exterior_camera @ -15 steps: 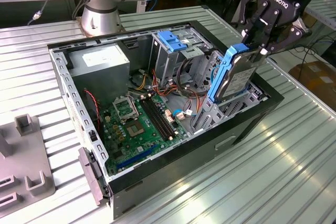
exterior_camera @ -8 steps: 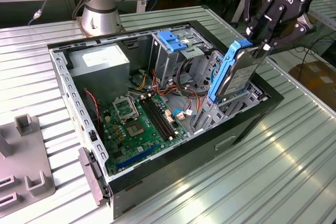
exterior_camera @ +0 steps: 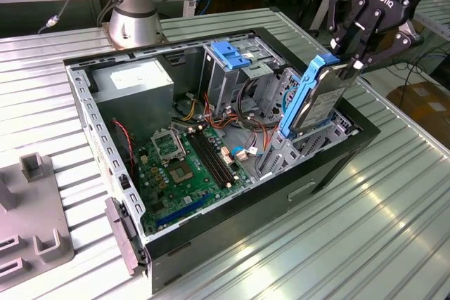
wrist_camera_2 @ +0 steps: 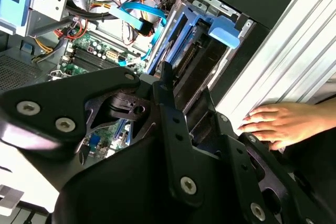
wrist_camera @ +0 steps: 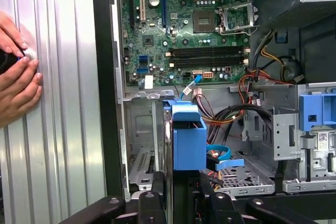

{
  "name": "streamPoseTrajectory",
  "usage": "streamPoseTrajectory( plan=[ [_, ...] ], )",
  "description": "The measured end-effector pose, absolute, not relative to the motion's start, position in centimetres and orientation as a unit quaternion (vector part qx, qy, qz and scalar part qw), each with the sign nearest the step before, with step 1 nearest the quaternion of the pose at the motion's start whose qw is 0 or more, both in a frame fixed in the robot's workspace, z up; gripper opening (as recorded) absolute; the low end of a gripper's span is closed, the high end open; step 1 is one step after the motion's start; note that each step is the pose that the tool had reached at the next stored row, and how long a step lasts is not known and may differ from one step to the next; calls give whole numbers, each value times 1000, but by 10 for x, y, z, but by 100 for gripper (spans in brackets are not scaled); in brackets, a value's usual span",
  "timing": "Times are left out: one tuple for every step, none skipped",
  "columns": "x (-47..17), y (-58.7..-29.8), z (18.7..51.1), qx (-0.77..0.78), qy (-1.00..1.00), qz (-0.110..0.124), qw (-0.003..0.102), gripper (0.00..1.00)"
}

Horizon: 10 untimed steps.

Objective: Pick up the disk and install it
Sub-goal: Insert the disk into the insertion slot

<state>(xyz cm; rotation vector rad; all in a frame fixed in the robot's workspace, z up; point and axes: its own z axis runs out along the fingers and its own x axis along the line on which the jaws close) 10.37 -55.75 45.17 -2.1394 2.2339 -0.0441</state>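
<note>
Exterior view: gripper [exterior_camera: 351, 60] clamped on the upper end of the disk [exterior_camera: 323, 100]. The disk stands on edge, tilted, its lower end entering the drive bay [exterior_camera: 281, 156] inside the case [exterior_camera: 295, 198], not seated.

Second wrist view: fingers [wrist_camera_2: 170, 124] flank the disk's dark edge. A person's hand [wrist_camera_2: 283, 124] rests on the table [wrist_camera_2: 294, 51] just outside the case.

First wrist view: the disk is edge-on inside the case, blue rail uppermost.

Handling, judged: rigid, fairly heavy and shock-sensitive, with slick metal faces. Pinch across the flat faces near one end — clear of the connector — and keep the rails free.
</note>
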Motion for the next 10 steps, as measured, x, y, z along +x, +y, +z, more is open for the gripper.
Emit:
streamPoseTrajectory(
  plan=[
    [104, -557, 452, -691, 722, -14, 24, 35],
    [104, -557, 452, -691, 722, -14, 24, 35],
    [104, -557, 451, -691, 722, -14, 24, 35],
    [104, -557, 451, -691, 722, -14, 24, 35],
    [104, -557, 451, -691, 722, -14, 24, 35],
    [104, -557, 451, -691, 722, -14, 24, 35],
    [104, -557, 451, -691, 722, -14, 25, 35],
    [104, -558, 451, -691, 722, -14, 25, 36],
    [104, -558, 451, -691, 722, -14, 24, 36],
    [104, -558, 451, -691, 722, -14, 24, 43]
  ],
)
